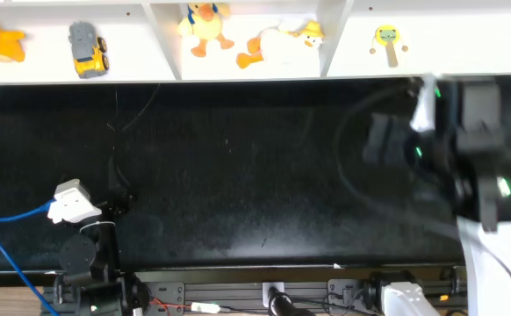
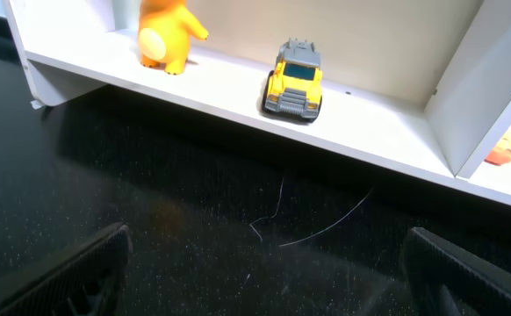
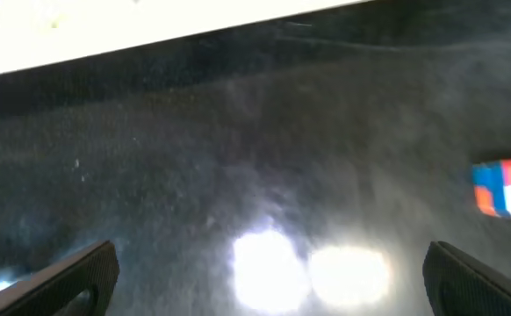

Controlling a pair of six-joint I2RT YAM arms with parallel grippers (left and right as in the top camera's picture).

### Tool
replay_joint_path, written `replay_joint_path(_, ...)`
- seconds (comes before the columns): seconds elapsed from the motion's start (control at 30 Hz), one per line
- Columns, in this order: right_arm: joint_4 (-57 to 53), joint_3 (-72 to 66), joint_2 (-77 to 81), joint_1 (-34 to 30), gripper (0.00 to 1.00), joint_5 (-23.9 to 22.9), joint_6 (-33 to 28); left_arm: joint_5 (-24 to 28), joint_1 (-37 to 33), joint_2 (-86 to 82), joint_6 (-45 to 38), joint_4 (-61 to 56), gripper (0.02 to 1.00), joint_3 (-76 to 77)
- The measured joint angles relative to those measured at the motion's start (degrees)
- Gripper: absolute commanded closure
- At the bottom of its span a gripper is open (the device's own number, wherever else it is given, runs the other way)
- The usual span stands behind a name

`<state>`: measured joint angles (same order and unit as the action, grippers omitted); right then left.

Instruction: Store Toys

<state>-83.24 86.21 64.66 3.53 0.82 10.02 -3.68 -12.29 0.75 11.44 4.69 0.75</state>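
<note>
Your left pincer (image 2: 264, 239) sits with its fingers spread wide, nothing between them, low over the black table (image 2: 150, 193). Straight ahead of it the white shelf (image 2: 370, 145) holds the yellow truck (image 2: 294, 81), with the orange toy (image 2: 166, 33) beside it in the same compartment. Farther along, toward your right pincer (image 3: 271, 254), are the yellow duck (image 1: 205, 25), the white duck (image 1: 282, 44) and a green figure (image 1: 388, 41). The right pincer is also spread and empty, close to the shelf's edge, with a small red, white and blue object (image 3: 506, 187) nearby.
</note>
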Motion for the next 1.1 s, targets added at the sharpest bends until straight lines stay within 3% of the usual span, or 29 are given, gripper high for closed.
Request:
replay_joint_path(0.33,-12.9,0.0,-7.8,0.0,0.005,-8.9,7.2,0.0,0.0,0.0,0.0,0.0,0.020,0.0)
replay_joint_path(0.53,-12.7,0.0,-7.6,0.0,0.007,-14.4,7.7,0.0,0.0,0.0,0.0,0.0,0.020,0.0)
replay_joint_path(0.97,-0.1,0.0,0.3,-0.5,0.005,-16.0,3.9,0.0,0.0,0.0,0.0,0.0,0.020,0.0)
replay_joint_path(1.1,4.7,0.0,8.1,-5.4,0.007,-15.7,0.5,0.0,0.0,0.0,0.0,0.0,0.020,0.0)
